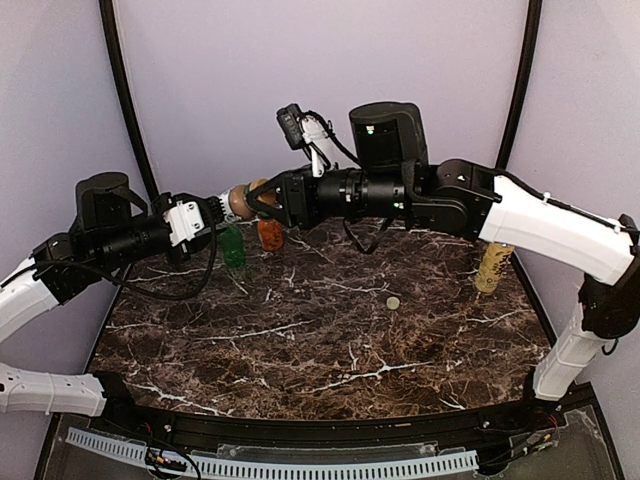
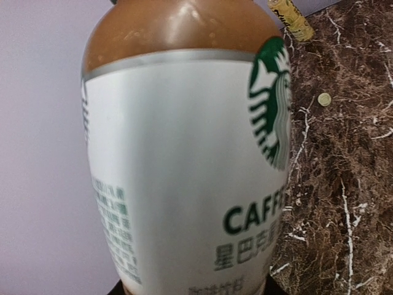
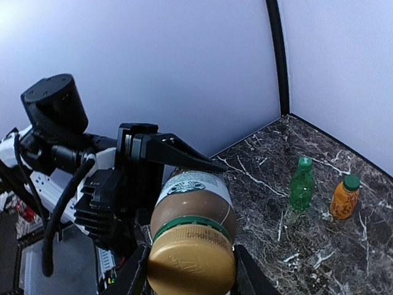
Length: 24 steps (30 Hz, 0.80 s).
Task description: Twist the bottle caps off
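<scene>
We hold the bottle (image 3: 193,203) level, cap (image 3: 191,261) facing the right claw (image 3: 190,279).
Our left claw (image 1: 218,208) clamps its body above the left part of the table (image 1: 330,340); the long axis runs left-right, and the right claw pinches the cap end-on.

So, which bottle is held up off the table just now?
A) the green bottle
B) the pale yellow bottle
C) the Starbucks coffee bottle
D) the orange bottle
C: the left gripper holds the Starbucks coffee bottle in the air, and the right gripper has its jaws on the tan cap. The green bottle, orange bottle and pale yellow bottle stand on the table.
</scene>
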{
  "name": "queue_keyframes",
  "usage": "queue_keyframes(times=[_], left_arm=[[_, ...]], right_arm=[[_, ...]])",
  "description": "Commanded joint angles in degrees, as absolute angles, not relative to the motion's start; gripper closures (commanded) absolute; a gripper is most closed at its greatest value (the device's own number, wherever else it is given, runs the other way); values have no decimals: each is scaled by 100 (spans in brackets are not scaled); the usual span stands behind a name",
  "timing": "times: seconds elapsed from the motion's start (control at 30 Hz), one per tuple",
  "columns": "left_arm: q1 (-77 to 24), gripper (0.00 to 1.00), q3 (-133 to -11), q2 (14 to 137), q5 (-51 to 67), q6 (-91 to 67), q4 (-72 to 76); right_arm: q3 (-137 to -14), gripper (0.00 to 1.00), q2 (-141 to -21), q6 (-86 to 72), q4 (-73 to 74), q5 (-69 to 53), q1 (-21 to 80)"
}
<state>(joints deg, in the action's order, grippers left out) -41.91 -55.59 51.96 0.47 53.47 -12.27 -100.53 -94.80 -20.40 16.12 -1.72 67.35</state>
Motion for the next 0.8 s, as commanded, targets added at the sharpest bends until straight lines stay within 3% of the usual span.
queue_keyframes(times=[0.0, 0.17, 0.37, 0.6, 0.77], left_arm=[[-4289, 94, -5859, 5208, 1877, 5176, -2897], [-4289, 94, -6068, 5229, 3206, 5123, -4042], [-4289, 98, -6079, 5264, 3562, 5146, -4425], [-4288, 98, -5949, 5202, 3288, 5158, -4320], [-4289, 98, -5704, 5079, 3136, 5147, -4196]], right_arm=[[-9740, 100, -9290, 460, 1506, -1807, 7001], [-9409, 100, -9083, 2543, 1953, -2117, 7562], [-9606, 100, -9290, 4212, 2782, -1117, 8006], [-9626, 100, -9036, 4383, 2742, -371, 8051], [-9503, 100, -8565, 3624, 2334, 642, 7766]])
